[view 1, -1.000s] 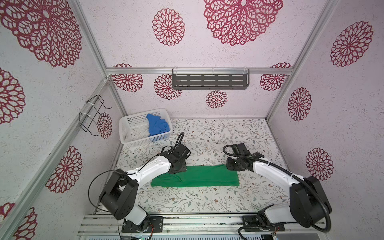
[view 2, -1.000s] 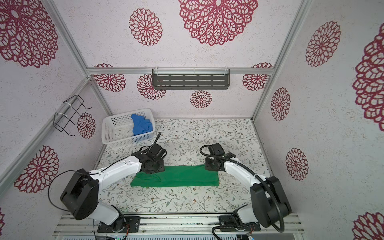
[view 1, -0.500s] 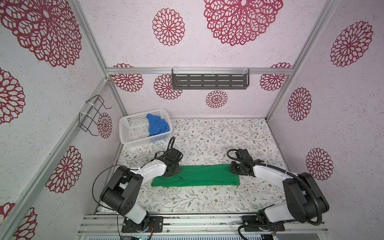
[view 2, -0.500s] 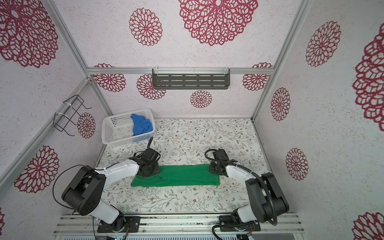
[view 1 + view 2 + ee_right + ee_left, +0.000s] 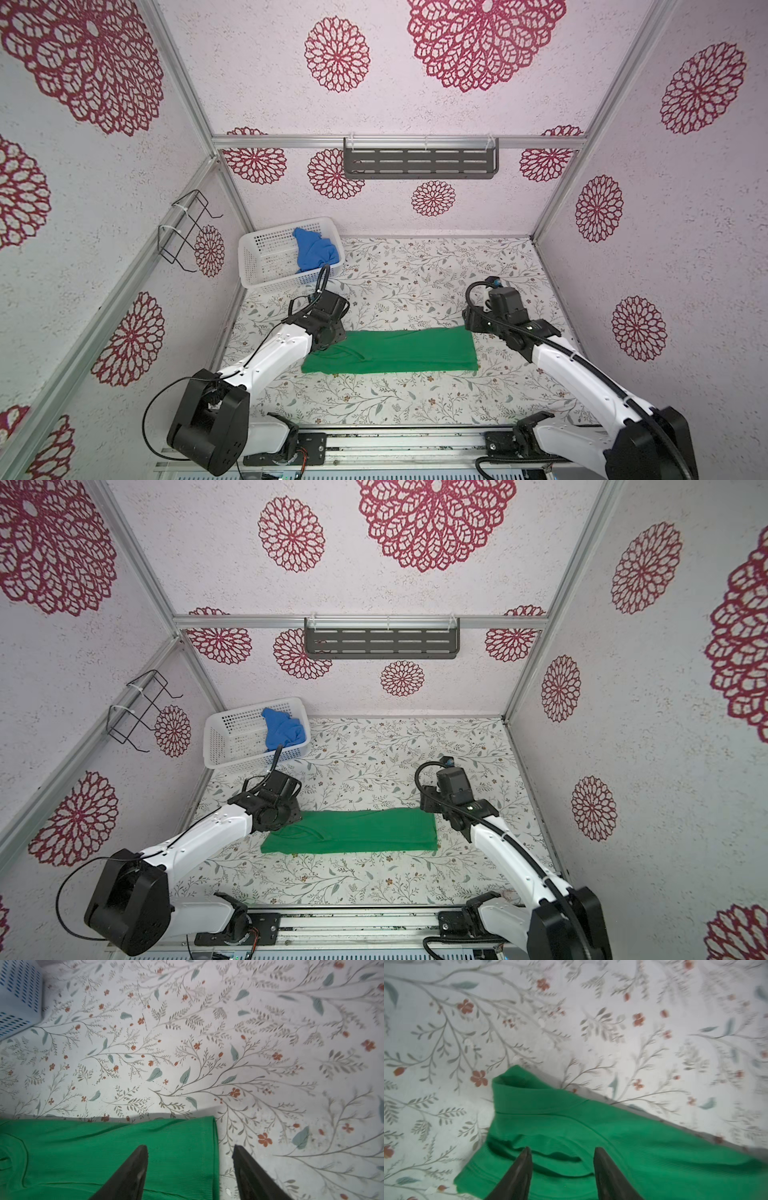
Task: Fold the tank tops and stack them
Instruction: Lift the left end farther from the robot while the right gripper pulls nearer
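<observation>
I am looking down on a floral-patterned table (image 5: 415, 282) inside a booth with walls covered in red rosettes.

The green tank top (image 5: 395, 351) lies flat on the table in the lower middle of both top views, folded lengthwise into a long narrow band. Its long axis runs left to right across the frame. The scooped neckline and strap end points to the left of the frame, and the straight hem points to the right.

A white perforated basket (image 5: 270, 286) stands in the table's far left corner, well apart from the green top. The blue tank top (image 5: 313, 251) sits crumpled inside it, against its right wall.

The left gripper (image 5: 560, 1150) is over the neckline end of the green tank top. In the left wrist view its two dark fingers (image 5: 521, 1165) stand apart above wrinkled cloth and grip nothing.

The right gripper (image 5: 190, 1147) is at the hem end. In the right wrist view its jaws are spread wide and grasp nothing, with one finger over the green cloth and the other over bare table beside the hem.
</observation>
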You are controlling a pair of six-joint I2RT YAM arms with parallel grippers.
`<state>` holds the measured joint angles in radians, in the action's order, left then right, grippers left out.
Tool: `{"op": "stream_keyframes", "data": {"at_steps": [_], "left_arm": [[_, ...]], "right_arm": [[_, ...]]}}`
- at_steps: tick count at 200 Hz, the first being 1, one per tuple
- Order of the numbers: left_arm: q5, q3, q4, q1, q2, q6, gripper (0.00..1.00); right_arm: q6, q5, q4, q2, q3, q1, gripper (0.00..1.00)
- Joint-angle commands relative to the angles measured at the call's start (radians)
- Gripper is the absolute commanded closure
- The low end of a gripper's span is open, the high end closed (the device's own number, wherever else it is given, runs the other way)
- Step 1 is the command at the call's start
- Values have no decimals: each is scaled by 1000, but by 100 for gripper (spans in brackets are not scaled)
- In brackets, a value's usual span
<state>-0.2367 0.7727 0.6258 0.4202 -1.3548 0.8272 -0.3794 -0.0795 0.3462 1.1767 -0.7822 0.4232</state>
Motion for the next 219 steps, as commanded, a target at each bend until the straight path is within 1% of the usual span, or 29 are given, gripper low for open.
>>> {"op": "stream_keyframes", "data": {"at_steps": [1, 13, 32, 53, 62, 82, 97, 109, 132, 137, 161, 169, 175, 187, 202, 211, 219], "left_arm": [[7, -78, -47, -25, -34, 36, 54], [18, -96, -78, -32, -62, 46, 57], [-7, -120, -135, -32, -99, 53, 60], [-6, -128, -223, -35, -150, 56, 62], [3, -109, -237, -37, -183, 49, 63], [3, -47, -255, -36, -265, 28, 63], [5, 12, -272, -38, -352, 4, 62], [25, 78, -273, -38, -432, -20, 62], [75, 258, -265, -39, -596, -76, 61], [82, 304, -254, -38, -657, -90, 61], [129, 529, -198, -33, -793, -128, 61], [143, 615, -173, -28, -829, -148, 61], [151, 677, -155, -23, -857, -158, 61], [169, 823, -97, -11, -916, -186, 59], [191, 991, -22, 7, -982, -244, 57], [186, 1080, 19, 17, -1011, -288, 55], [165, 1144, 59, 25, -1025, -324, 50]], "right_arm": [[-16, -33, 94, 75, -45, 60, 50], [-28, -16, 95, 134, -54, 80, 57], [-42, 7, 57, 209, -36, 93, 62], [-62, 5, 13, 276, -15, 92, 73], [-71, 10, 8, 289, -10, 92, 76], [-97, -11, -6, 289, 22, 92, 78], [-132, -31, -2, 272, 69, 92, 82], [-173, -30, -4, 249, 121, 96, 83], [-263, -10, -15, 189, 223, 135, 83], [-285, -5, -17, 174, 240, 151, 83], [-413, 31, -50, 108, 294, 272, 83], [-449, 36, -55, 95, 292, 320, 81], [-467, 33, -48, 87, 281, 355, 79], [-465, -2, 17, 72, 237, 399, 70], [-418, -74, 138, 37, 166, 403, 60], [-370, -124, 198, 8, 125, 396, 57], [-326, -147, 235, -13, 87, 387, 54]]}}
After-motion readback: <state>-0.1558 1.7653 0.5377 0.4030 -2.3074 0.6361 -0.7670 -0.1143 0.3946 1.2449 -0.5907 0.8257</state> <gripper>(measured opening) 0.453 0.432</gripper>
